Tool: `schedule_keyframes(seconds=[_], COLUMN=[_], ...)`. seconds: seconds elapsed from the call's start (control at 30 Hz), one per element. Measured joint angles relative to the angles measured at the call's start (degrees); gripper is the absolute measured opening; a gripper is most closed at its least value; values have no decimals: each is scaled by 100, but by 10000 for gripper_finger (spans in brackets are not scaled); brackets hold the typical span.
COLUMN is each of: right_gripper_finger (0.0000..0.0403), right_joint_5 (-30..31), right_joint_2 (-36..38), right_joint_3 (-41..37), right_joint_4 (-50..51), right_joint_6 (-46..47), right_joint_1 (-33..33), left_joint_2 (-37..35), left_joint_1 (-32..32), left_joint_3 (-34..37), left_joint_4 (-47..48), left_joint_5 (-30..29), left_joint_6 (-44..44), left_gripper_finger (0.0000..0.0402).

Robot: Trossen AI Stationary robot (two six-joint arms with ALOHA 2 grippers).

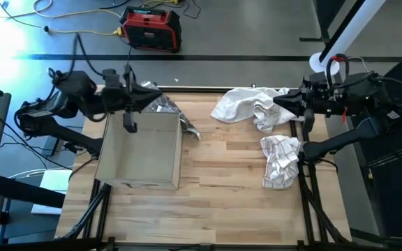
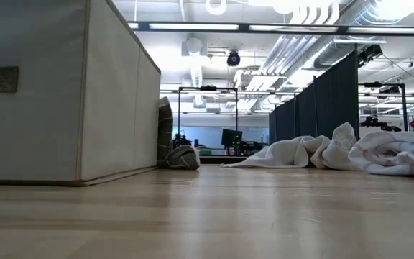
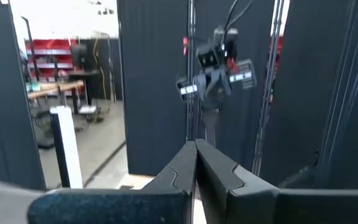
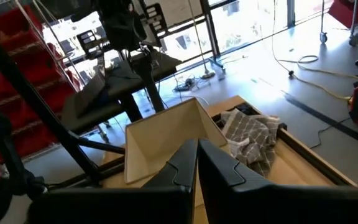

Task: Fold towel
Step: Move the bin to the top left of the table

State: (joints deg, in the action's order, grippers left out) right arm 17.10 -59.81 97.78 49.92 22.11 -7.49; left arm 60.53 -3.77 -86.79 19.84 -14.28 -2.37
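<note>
A crumpled white towel lies in a heap at the table's far right; in the low view it shows as a white heap. A checked white towel lies bunched nearer the right edge. A grey patterned towel lies crumpled against the far side of a beige fabric box. My left gripper is shut above the box's far edge, pointing right. My right gripper is shut above the white towel's right side, pointing left. Both show shut fingers in their own wrist views.
The open box takes up the table's left half. Bare wood lies in the middle and along the near edge. A red device and cables lie on the floor beyond the far edge.
</note>
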Motion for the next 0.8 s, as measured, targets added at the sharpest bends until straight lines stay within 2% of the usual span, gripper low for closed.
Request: schedule_keyframes(seconds=[0.17,0.3,0.63,0.8], right_gripper_finger=[0,0,0,0], right_joint_5=[0,2,72,33], right_joint_2=[-9,-13,-35,-138], right_joint_3=[0,0,0,0], right_joint_4=[-1,-4,24,216], right_joint_6=[-5,-22,-292,-268], right_joint_1=[0,0,0,-4], left_joint_2=[-46,-2,75,99], left_joint_1=[0,0,0,-4], left_joint_3=[-2,-2,-2,-2], left_joint_4=[-49,6,420,989], left_joint_5=[19,51,3,-454], left_joint_6=[-73,310,18,14], left_gripper_finger=[0,0,0,2])
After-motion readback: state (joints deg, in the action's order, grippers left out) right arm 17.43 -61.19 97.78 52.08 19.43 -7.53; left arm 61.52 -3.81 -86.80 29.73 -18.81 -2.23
